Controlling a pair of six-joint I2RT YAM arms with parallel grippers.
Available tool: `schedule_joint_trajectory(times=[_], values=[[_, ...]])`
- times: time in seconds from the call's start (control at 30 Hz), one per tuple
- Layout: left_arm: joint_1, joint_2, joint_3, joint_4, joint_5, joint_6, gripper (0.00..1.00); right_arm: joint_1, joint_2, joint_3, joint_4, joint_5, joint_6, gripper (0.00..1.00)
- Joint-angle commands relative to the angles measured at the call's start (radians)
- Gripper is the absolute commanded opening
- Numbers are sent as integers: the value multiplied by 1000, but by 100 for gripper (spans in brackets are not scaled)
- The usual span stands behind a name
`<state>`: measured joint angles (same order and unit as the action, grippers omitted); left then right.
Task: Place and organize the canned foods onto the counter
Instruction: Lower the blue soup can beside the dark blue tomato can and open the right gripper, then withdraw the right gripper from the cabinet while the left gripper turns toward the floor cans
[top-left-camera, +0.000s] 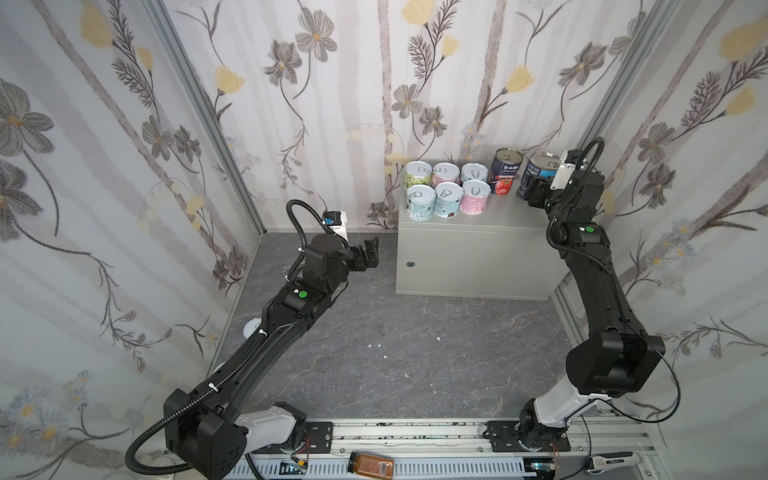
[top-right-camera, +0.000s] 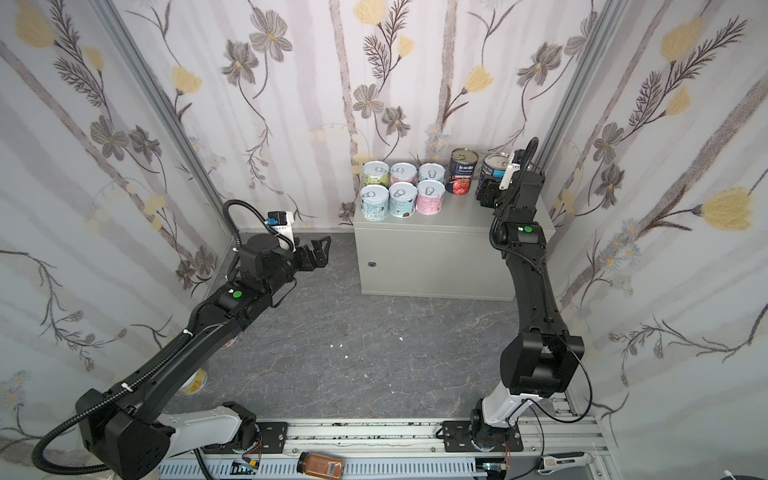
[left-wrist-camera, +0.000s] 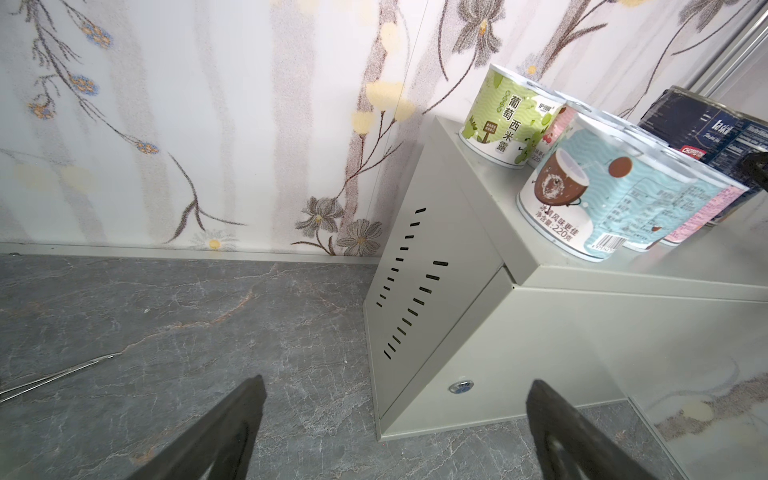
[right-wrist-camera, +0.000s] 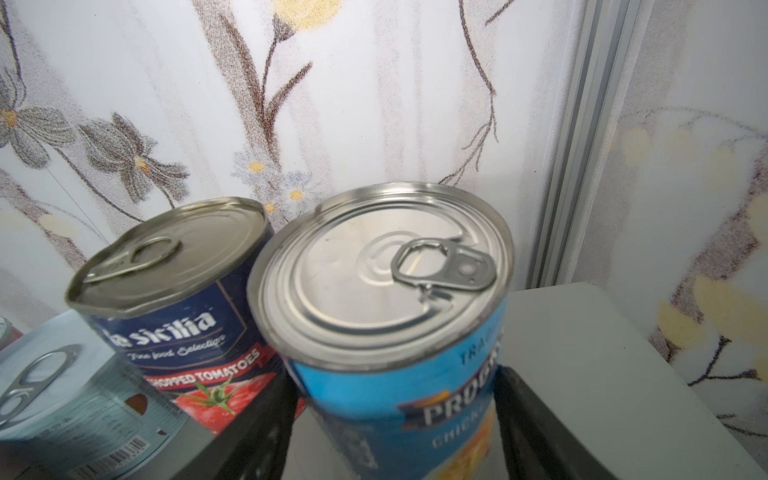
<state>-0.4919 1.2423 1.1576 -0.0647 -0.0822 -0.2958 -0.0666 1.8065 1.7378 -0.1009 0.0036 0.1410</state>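
Several short pastel canned foods (top-left-camera: 446, 199) (top-right-camera: 399, 195) stand in two rows on the light-grey counter (top-left-camera: 478, 249) (top-right-camera: 432, 257). To their right is a taller tomato can (top-left-camera: 505, 172) (right-wrist-camera: 183, 316), then a blue can (top-left-camera: 536, 170) (right-wrist-camera: 382, 291), which leans in the right wrist view. My right gripper (top-left-camera: 536, 195) (right-wrist-camera: 397, 390) is shut on the blue can, a finger on each side. My left gripper (top-left-camera: 368, 253) (left-wrist-camera: 397, 384) hangs open and empty over the floor, left of the counter. A pale tin (top-right-camera: 195, 380) peeks from under the left arm.
An amber jar (top-left-camera: 371, 464) lies on the front rail, with a white tool (top-left-camera: 611, 461) further right. Thin metal tweezers (left-wrist-camera: 54, 376) lie on the dark marbled floor (top-left-camera: 395, 353). Flowered walls close in the back and both sides.
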Motion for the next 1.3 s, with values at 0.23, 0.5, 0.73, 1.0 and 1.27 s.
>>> schedule_joint_trajectory(times=[0.23,0.5,0.73,1.0,1.27], values=[[0,13,25,28,-5,3,100,1,25,0,68,-5,38,64],[1,12,25,28,-8,11,100,2,48,8,106,20,66,63],[1,12,33,28,-11,24,100,14,88,49,103,32,72,61],[1,13,30,28,-13,24,100,19,64,21,100,41,63,70],[15,-5,-5,21,-103,-10,100,25,-7,-40,114,51,55,82]])
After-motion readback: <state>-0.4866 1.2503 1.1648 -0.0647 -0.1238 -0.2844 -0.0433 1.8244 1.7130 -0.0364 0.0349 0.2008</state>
